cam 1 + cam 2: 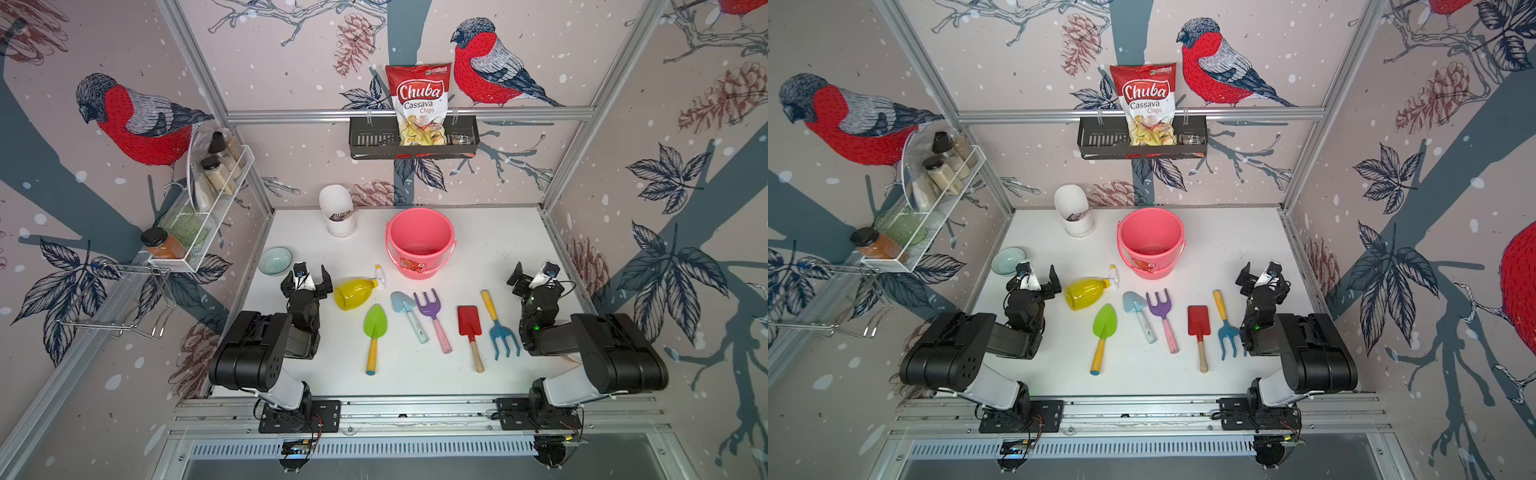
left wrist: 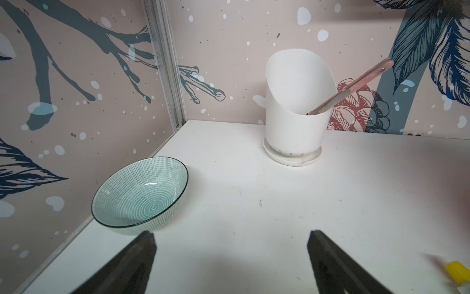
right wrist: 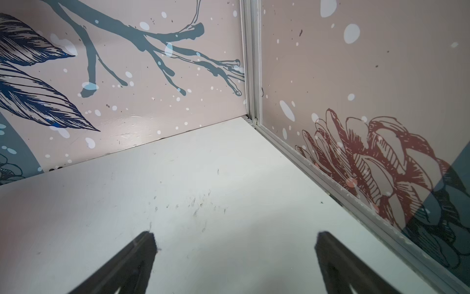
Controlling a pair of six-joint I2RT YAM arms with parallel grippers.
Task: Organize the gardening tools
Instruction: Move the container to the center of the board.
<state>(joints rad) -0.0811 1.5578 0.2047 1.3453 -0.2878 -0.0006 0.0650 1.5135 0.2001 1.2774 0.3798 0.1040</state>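
The gardening tools lie on the white table (image 1: 478,232) between my arms. From left to right they are a yellow spray bottle (image 1: 353,294) on its side, a green shovel (image 1: 374,323), a light-blue shovel (image 1: 400,301), a purple fork (image 1: 428,305), a red shovel (image 1: 469,320) and a blue fork (image 1: 505,338). My left gripper (image 1: 306,277) (image 2: 231,236) is open just left of the bottle, with nothing between its fingers. At the table's right side my right gripper (image 1: 534,272) (image 3: 235,235) is open over bare table.
A pink bucket (image 1: 417,259) stands behind the tools. A green patterned bowl (image 2: 142,196) sits just ahead of my left gripper by the left wall. A white utensil holder (image 2: 295,101) stands at the back. Wall racks hold jars (image 1: 216,170) and a chips bag (image 1: 419,104).
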